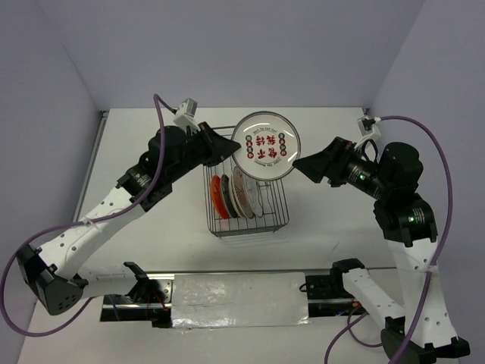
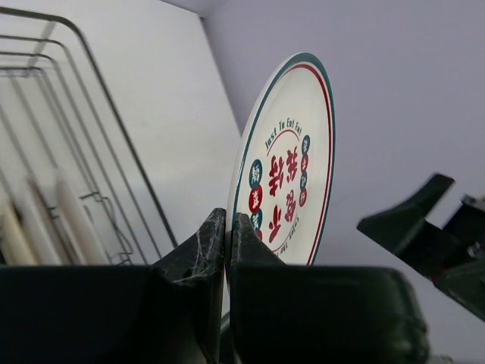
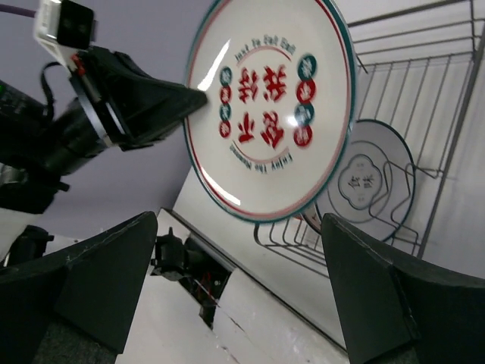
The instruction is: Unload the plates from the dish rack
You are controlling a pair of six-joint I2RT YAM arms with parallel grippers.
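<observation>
Left fingers (image 2: 195, 262) tight on white plate (image 2: 288, 163) above pale table (image 1: 333, 220), lilac walls (image 1: 227, 53)

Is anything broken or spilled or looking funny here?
Nothing looks broken or spilled. The white plate with red marks hangs in the air above the dish rack, but only because the left gripper pinches its edge. The other plates stand neatly in the rack.

White plate (image 1: 264, 146) with red characters, green-and-red rim; dark wire rack (image 1: 250, 220).
</observation>
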